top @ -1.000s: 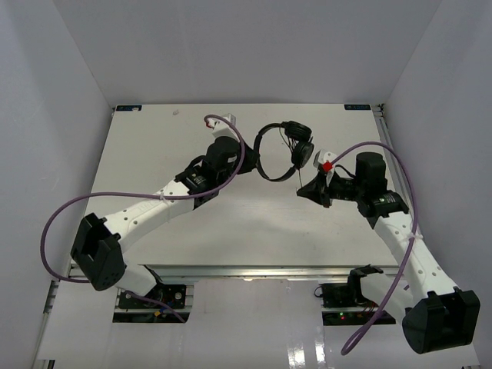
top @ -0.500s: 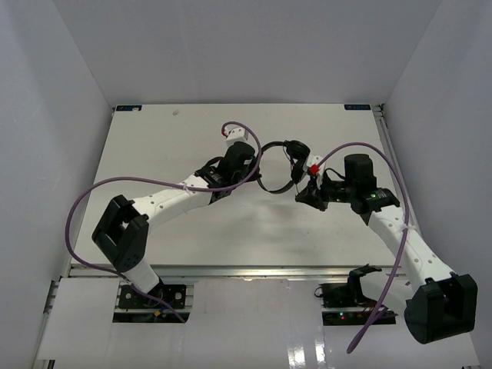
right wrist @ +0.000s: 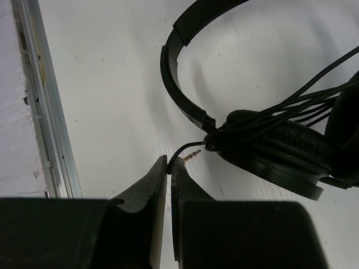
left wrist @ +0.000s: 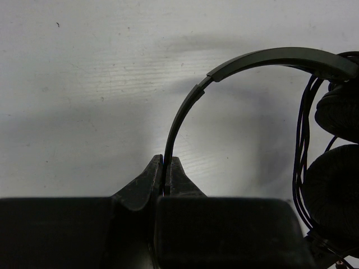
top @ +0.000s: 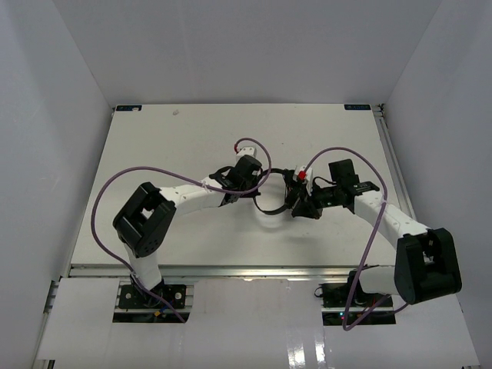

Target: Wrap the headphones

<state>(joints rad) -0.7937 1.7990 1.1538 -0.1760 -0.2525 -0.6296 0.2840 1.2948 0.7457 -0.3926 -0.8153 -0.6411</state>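
The black headphones [top: 278, 191] sit between my two grippers at the middle of the table. My left gripper [left wrist: 166, 163] is shut on the thin headband [left wrist: 185, 109]; the earcups [left wrist: 336, 185] hang at the right of that view. My right gripper [right wrist: 169, 163] is shut on the thin black cable [right wrist: 188, 147] just behind its gold plug [right wrist: 192, 154]. Several turns of cable [right wrist: 280, 106] lie bunched over an earcup [right wrist: 280, 151]. In the top view the left gripper [top: 257, 187] and right gripper [top: 296, 201] stand close on either side.
A metal rail [right wrist: 45, 112] runs along the table's edge in the right wrist view. Purple robot cables [top: 115, 184] loop above both arms. White walls enclose the table [top: 169, 146] on three sides.
Both arms have come down, lowering the headphones toward the table's middle.
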